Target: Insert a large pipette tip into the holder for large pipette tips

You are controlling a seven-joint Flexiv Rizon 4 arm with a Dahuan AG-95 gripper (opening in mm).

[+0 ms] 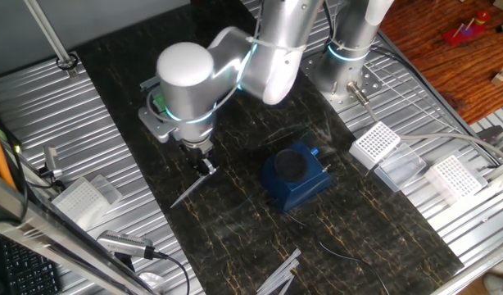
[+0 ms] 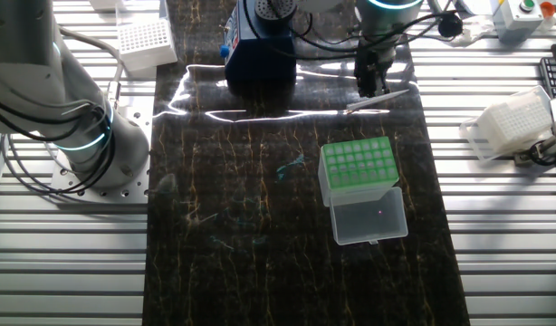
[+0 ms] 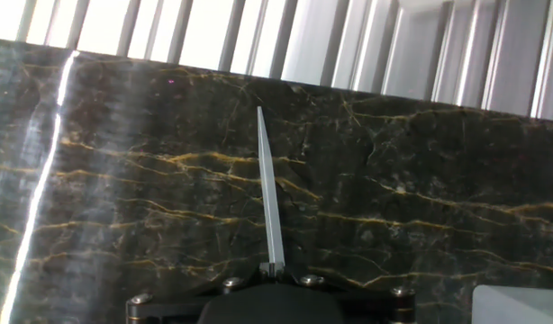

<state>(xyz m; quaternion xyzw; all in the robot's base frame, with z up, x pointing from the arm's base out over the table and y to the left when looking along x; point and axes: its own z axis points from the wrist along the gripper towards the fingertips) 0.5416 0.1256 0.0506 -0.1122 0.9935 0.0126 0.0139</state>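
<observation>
Item: large pipette tip (image 3: 269, 193), long, thin, tapering to a point. Location: clenched between my jaws at its wide end, the point running out ahead of my gripper (image 3: 273, 268) in the hand view. In one fixed view it slants down and outward from my fingers toward the dark marbled table (image 1: 235, 246); whether the point touches the table I cannot tell.

Item: holder for large pipette tips (image 2: 355, 166), translucent box with bright green grid top, its clear lid (image 2: 369, 220) lying open just beside it. Location: mid-table in the other fixed view, well apart from my gripper, which hangs near the far edge of the dark surface. No holes look filled from here, though the grid is too small to be sure.

Item: dark blue block (image 1: 294, 175), round black top. Location: near my gripper, off to one side; not the target.

Item: white perforated racks (image 1: 375, 144), on the ribbed metal at the margins. Not the target.

Step in hand, by my judgement: tip grasped, carry to the holder not yet made; insertion not begun.

Next move calls for: travel across to above the green grid, turning my wrist so the slanted tip stands upright with its point downward, then lining the point over one hole before lowering. Thin tip, small holes: alignment matters more than speed.
</observation>
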